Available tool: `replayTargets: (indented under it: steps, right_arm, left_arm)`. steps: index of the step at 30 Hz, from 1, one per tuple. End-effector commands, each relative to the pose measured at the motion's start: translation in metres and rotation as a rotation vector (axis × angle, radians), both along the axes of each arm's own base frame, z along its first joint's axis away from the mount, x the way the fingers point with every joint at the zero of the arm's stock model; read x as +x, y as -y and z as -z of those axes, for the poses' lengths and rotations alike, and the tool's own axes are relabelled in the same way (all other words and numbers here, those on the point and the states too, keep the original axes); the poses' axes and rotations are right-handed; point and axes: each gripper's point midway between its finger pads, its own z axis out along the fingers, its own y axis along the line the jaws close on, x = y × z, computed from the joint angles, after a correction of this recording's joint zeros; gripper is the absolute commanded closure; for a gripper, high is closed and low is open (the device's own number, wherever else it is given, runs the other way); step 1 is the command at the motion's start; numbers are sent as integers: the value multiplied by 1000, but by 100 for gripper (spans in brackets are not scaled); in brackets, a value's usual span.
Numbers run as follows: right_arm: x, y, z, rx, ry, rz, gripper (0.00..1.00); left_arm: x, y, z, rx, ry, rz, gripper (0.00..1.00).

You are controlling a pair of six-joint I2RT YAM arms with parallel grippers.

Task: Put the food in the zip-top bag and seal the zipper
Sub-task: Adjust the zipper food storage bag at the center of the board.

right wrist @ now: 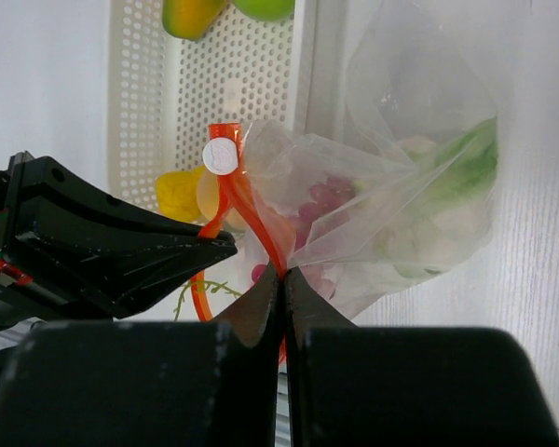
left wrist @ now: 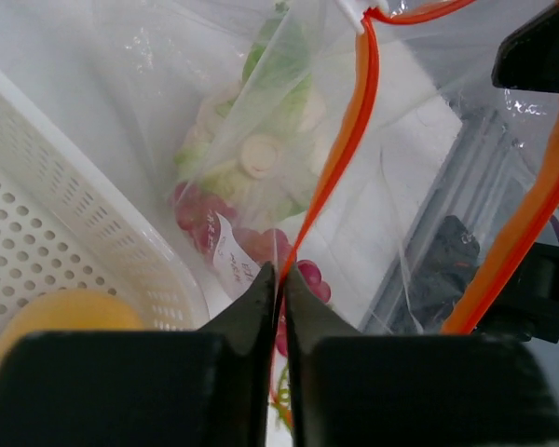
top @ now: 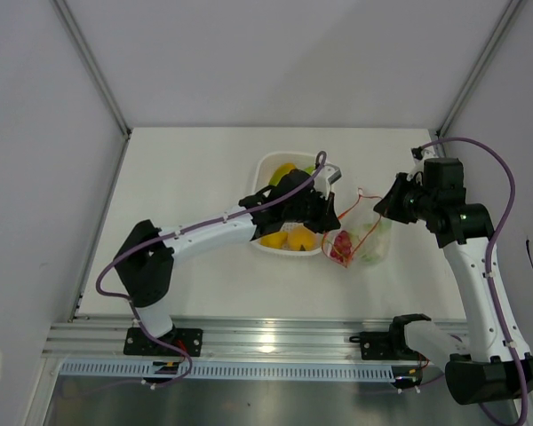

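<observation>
The white bench [top: 186, 195] carries a white perforated plastic basket [top: 265, 165] near its middle. Just to the basket's right is the clear crinkly zip-top bag [top: 371, 238], its lower part down on the bench and its mouth lifted between the two arms. In the left wrist view the bag lies right beside the basket's outer wall; whether they touch cannot be told. Inside the bag lie a white cauliflower with green leaves [left wrist: 261, 154] and, lower and nearer the basket, a red grape bunch [left wrist: 200, 219]. In the basket lie yellow fruits [top: 289, 238], an orange-yellow mango [right wrist: 191, 14] and a green apple [right wrist: 261, 7]. The thin orange-red zipper strip [left wrist: 349, 140] runs along the bag's mouth, its two sides standing apart. The left tool [left wrist: 279, 279] is pinched narrow on this strip at the basket side, its fingers almost meeting. The right tool [right wrist: 283, 275] is closed tight on the strip at the opposite side, with the orange band running down between its fingers
</observation>
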Motion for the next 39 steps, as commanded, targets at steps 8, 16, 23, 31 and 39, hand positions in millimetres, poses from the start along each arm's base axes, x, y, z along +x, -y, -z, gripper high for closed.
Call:
replayTargets:
  steps: [8,16,23,31,39]
  right_arm:
    - [12,34,-15,-109,91,145,100]
    - [2,51,-61,-119,213,215,100]
    - [3,55,-36,-135,145,220,100]
    - [-4,63,-63,-147,208,256,100]
    - [-4,67,-37,-169,148,271,100]
  left_arm:
    - [-36,41,-109,-218,-96,252,100]
    - [-54,58,-154,-323,-168,339,99]
    - [-26,46,-76,-150,-270,197,99]
    - [-16,38,-86,-205,-256,208,99]
    - [-1,40,-54,-113,-431,218,100]
